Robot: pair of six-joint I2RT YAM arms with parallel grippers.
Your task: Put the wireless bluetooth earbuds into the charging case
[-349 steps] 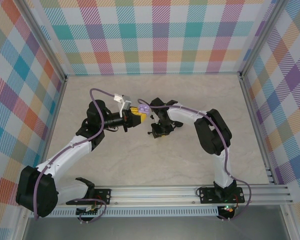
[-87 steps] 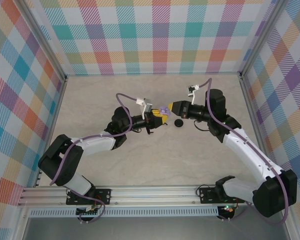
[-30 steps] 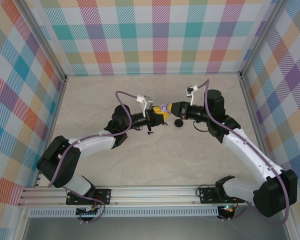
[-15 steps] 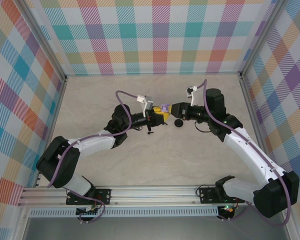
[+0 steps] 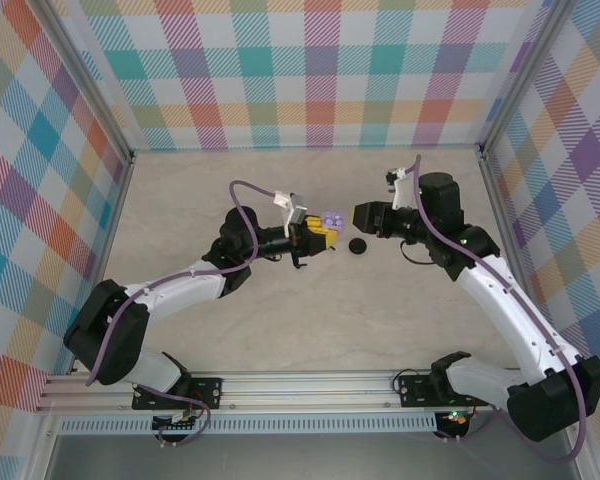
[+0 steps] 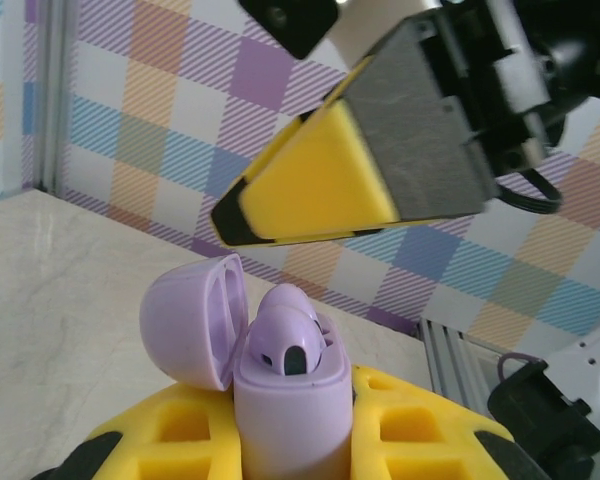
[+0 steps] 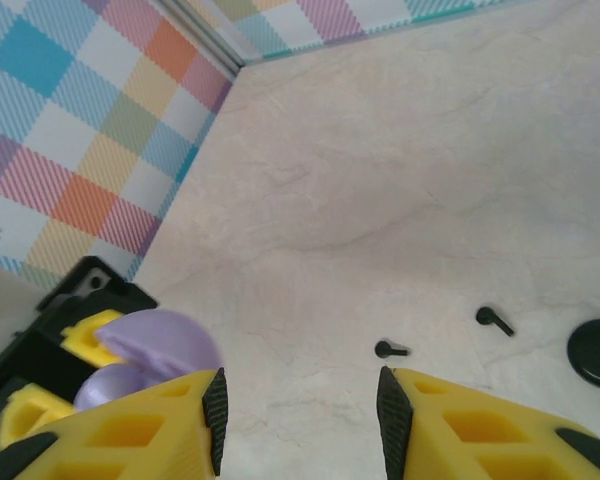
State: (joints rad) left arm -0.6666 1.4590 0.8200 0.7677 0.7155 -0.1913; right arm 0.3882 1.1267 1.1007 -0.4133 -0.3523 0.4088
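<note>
The left end effector (image 5: 318, 236) clamps the lavender charging case (image 6: 285, 425) with its lid tipped open, probably to present its sockets to the other arm; a lavender earbud (image 6: 285, 338) sits inside. The case hangs over the middle of the table (image 5: 280, 180). The right end effector (image 7: 300, 405) hovers just beside it, jaws parted and empty, both forearms reaching toward each other. Two black earbuds (image 7: 392, 349) lie on the table near a black case (image 7: 597, 352).

A pale, marble-look tabletop (image 5: 310, 320) sits inside 3 checked walls (image 5: 310, 70) — pastel squares of teal, orange and purple. 2 metal posts (image 5: 87, 85) mark the far corners — a slotted rail (image 5: 320, 385) lines the near edge.
</note>
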